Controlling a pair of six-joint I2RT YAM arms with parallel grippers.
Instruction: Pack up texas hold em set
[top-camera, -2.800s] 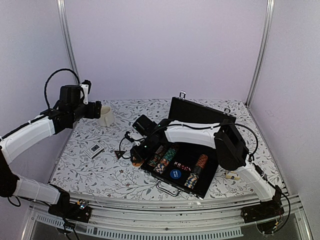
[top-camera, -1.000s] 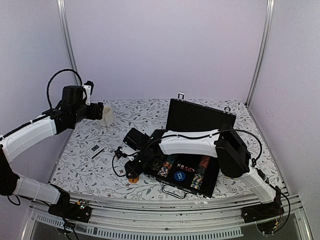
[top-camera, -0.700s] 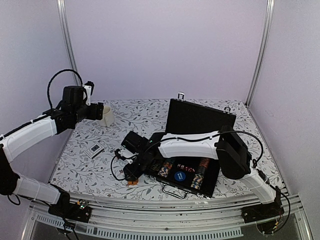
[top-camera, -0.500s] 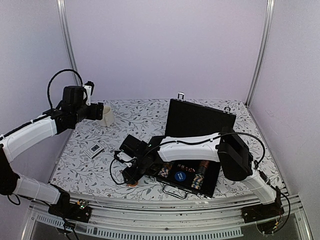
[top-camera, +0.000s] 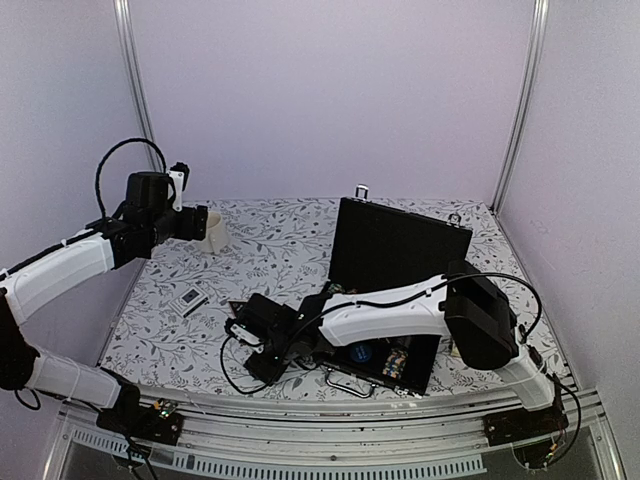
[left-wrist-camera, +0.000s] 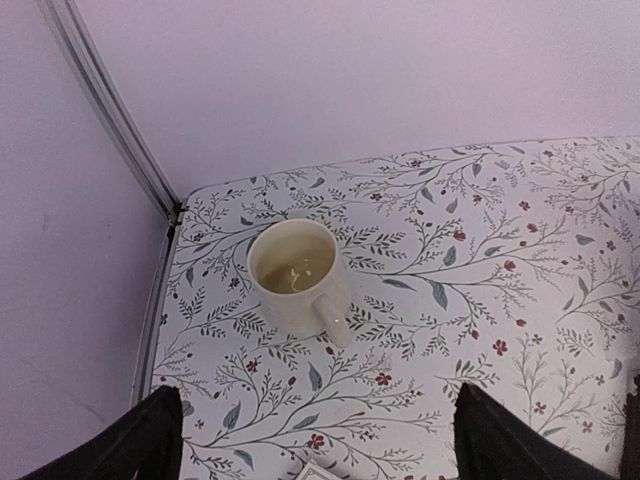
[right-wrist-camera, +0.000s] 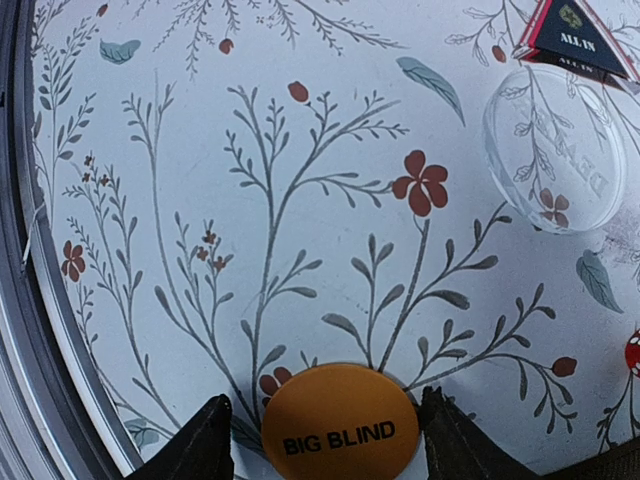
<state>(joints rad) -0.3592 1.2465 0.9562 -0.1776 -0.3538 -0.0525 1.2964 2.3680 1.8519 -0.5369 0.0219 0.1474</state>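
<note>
The black briefcase (top-camera: 395, 245) stands open at the middle right, with chip rows (top-camera: 398, 358) and a blue disc (top-camera: 362, 352) in its tray. My right gripper (top-camera: 262, 365) is low over the table, left of the case. In the right wrist view it (right-wrist-camera: 330, 440) is open, its fingers either side of the orange "BIG BLIND" disc (right-wrist-camera: 340, 425), which lies flat; a small gap shows on the left. A black "ALL IN" triangle (right-wrist-camera: 575, 35), a clear disc (right-wrist-camera: 553, 150) and a red die (right-wrist-camera: 632, 352) lie nearby. A card deck (top-camera: 190, 298) lies at the left. My left gripper (left-wrist-camera: 320, 440) is open and empty.
A cream mug (left-wrist-camera: 295, 275) stands at the back left, below my left gripper (top-camera: 200, 222). The table's metal front rail (right-wrist-camera: 20, 300) runs close beside the orange disc. The case's metal handle (top-camera: 345, 382) points at the near edge.
My right gripper has moved toward the near table edge, and the orange disc has slid that way with it. The case lid is now less hidden by my arm. The left arm has not moved.
</note>
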